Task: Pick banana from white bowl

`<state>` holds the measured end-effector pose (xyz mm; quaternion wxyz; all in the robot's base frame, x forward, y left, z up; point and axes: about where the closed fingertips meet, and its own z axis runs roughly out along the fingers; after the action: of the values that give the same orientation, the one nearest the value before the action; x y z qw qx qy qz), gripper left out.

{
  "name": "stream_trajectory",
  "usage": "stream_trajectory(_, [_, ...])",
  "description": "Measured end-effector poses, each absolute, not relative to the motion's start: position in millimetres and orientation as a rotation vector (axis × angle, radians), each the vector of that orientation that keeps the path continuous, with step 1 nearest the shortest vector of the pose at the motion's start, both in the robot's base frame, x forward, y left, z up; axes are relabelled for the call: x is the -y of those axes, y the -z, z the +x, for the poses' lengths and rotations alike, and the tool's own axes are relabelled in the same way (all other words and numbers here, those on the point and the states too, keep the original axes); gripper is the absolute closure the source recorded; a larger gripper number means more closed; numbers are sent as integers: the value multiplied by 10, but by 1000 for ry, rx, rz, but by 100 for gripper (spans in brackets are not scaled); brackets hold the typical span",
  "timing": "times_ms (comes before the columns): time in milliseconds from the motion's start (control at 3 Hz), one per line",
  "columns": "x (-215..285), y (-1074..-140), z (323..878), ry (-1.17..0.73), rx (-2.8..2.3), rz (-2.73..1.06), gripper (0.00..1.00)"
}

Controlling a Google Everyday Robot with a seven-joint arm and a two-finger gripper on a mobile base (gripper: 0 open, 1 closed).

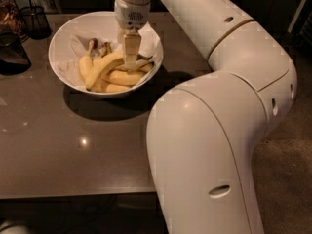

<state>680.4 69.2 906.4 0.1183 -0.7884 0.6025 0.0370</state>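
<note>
The white bowl (61,35) stands at the back left of the brown table, lined with crumpled white paper. Several bananas lie in it. The banana (104,68), the longest and strongly curved, lies on top and runs from the lower left up to the middle of the bowl. My gripper (129,57) points straight down into the bowl and its tip is at the upper end of that banana. Whether it touches the fruit is hidden by the gripper itself. Shorter, paler bananas (124,78) lie under and to the right of it.
A dark glass container (12,55) and a black wire holder (35,18) stand at the table's left edge. My arm's large white links (209,145) fill the right half of the view. The table's front edge (73,195) runs along the bottom.
</note>
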Motion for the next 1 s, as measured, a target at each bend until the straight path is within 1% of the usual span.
stream_trajectory(333, [-717, -9004, 6805, -139, -1765, -2310, 31])
stream_trajectory(667, [-733, -8984, 6819, -147, -1753, -2321, 49])
stream_trajectory(1000, [-715, -9015, 6836, -129, -1734, -2324, 73])
